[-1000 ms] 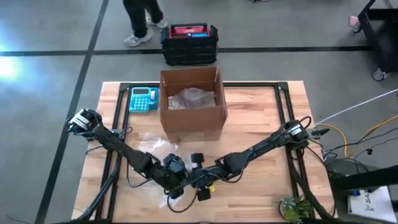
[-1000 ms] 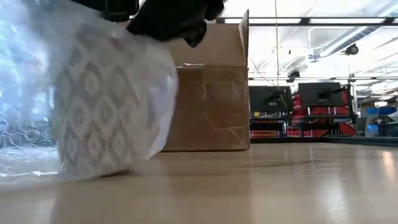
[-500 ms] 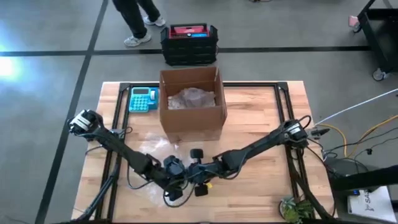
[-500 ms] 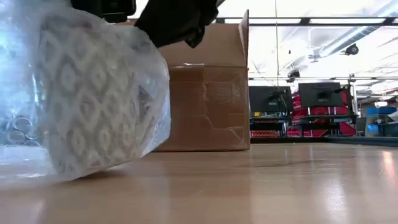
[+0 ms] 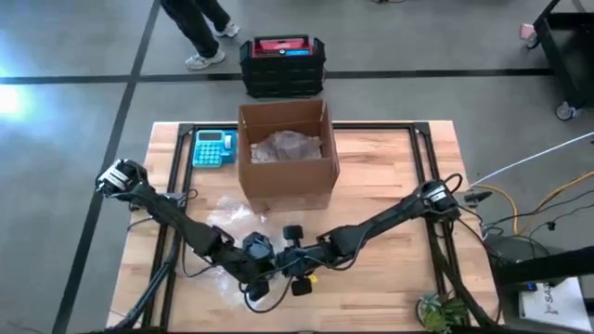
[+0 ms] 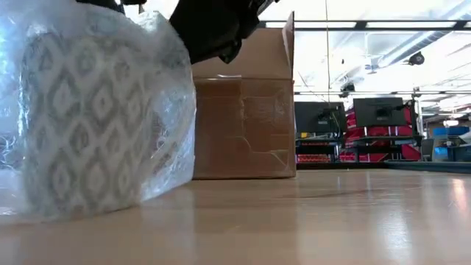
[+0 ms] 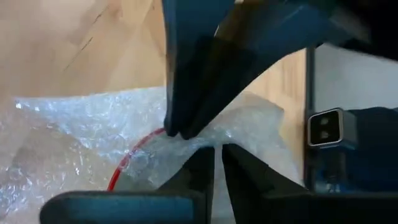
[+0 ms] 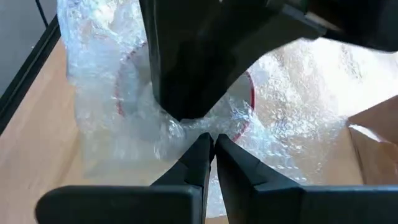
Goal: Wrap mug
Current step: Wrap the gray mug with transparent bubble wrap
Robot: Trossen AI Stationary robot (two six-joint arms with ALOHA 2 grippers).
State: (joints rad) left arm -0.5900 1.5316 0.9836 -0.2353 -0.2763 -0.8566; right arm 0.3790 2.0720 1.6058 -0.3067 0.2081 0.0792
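You are mid-wrap: both the left gripper (image 7: 217,163) and right gripper (image 8: 212,151) pinch bubble wrap (image 6: 165,110) over the upright mug (image 6: 85,125) at the table's (image 5: 390,288) front; next, fold the gathered edges down snugly.
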